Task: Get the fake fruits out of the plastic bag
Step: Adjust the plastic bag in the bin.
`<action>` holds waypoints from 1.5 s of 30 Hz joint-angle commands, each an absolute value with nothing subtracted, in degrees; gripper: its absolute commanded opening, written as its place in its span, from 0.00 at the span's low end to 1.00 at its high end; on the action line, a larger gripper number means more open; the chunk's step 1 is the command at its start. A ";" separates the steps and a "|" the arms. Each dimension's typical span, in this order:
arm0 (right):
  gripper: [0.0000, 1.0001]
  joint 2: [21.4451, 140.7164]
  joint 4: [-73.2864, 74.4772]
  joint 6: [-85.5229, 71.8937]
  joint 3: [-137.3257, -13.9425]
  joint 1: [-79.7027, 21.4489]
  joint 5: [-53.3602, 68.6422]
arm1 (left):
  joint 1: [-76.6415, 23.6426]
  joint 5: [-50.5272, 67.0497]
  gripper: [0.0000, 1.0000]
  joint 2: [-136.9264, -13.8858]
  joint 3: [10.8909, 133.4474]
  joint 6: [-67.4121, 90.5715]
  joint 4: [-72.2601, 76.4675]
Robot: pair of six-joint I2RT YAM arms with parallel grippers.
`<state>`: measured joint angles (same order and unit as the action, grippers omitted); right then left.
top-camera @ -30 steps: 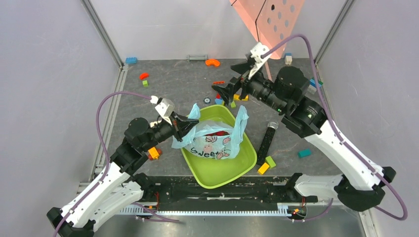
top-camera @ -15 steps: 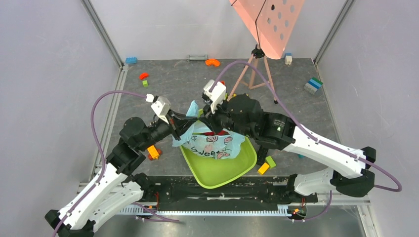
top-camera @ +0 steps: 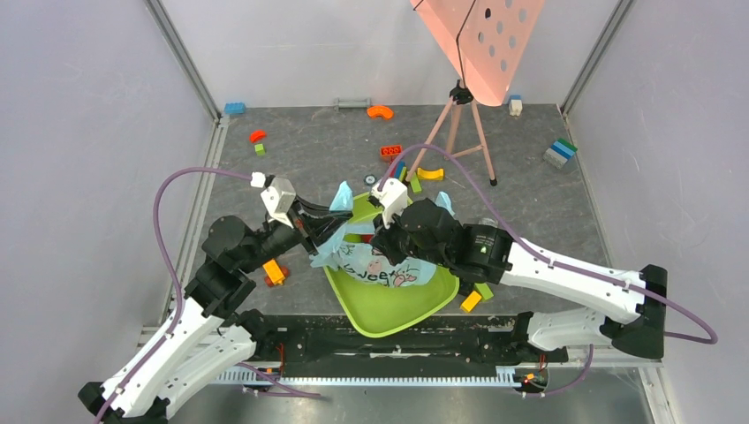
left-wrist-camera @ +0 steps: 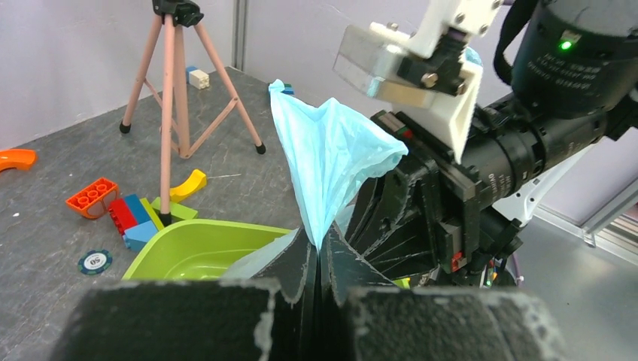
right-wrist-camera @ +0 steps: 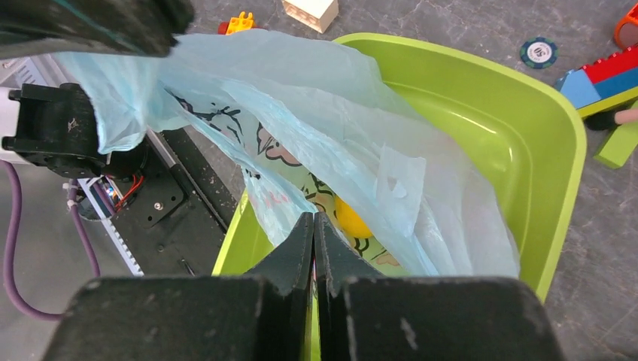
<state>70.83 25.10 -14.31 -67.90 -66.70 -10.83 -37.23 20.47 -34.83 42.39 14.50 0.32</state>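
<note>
From above, the bag (top-camera: 382, 265) sits in the tub (top-camera: 389, 309) at the near middle of the table (top-camera: 300, 159). The left claw (top-camera: 325, 223) is closed on the bag's left handle and holds it up over the tub's left rim. The right arm lies across the tub from the right and covers much of the bag. The right claw (top-camera: 378, 249) points down into the bag, its tips hidden here. A tripod (top-camera: 455, 124) with a pink holed board (top-camera: 477, 40) stands behind. Loose blocks lie around: an orange arch (top-camera: 381, 111), a yellow arc (top-camera: 431, 174), an orange brick (top-camera: 390, 150), and an orange block (top-camera: 276, 273) beside the left arm. A chip (top-camera: 369, 179) lies just behind the tub.

In the left wrist view, the left claw (left-wrist-camera: 317, 263) has its fingers pressed together on the handle, which rises from them in a blue peak (left-wrist-camera: 331, 158). The right arm's wrist (left-wrist-camera: 527, 128) looms close on the right and blocks that side. The tub's rim (left-wrist-camera: 203, 244), the chip (left-wrist-camera: 94, 262), the brick (left-wrist-camera: 90, 197) and the tripod (left-wrist-camera: 177, 98) show on the left.

In the right wrist view, the right claw (right-wrist-camera: 314, 229) is closed, its tips pinching the bag's film (right-wrist-camera: 301, 135). One yellow fruit (right-wrist-camera: 352, 219) shows through the film just beside the tips, inside the bag in the tub (right-wrist-camera: 527, 150). The left claw (right-wrist-camera: 98, 22) is dark at the top left, with the bag drawn towards it. From above, a red fruit can also be made out in the bag's opening.
</note>
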 commanded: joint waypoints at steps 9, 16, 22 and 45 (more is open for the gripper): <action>0.00 70.43 18.80 -18.68 -64.16 -67.12 -17.23 | -37.03 27.54 0.02 -32.81 41.32 16.35 6.66; 0.00 71.25 18.84 -18.89 -61.97 -67.15 -11.88 | -37.06 27.99 0.02 -32.12 40.22 16.00 6.66; 0.01 69.62 19.21 -18.49 -55.38 -68.04 -4.93 | -37.06 26.54 0.02 -31.41 39.73 15.43 6.17; 0.02 58.72 5.02 -24.93 -41.66 -69.94 -7.24 | -37.03 -7.53 1.00 -52.01 70.92 16.18 -47.41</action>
<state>57.65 8.49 -24.97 -39.51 -69.65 -6.24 -37.23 5.32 -44.77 61.60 14.28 -25.76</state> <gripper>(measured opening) 0.019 0.994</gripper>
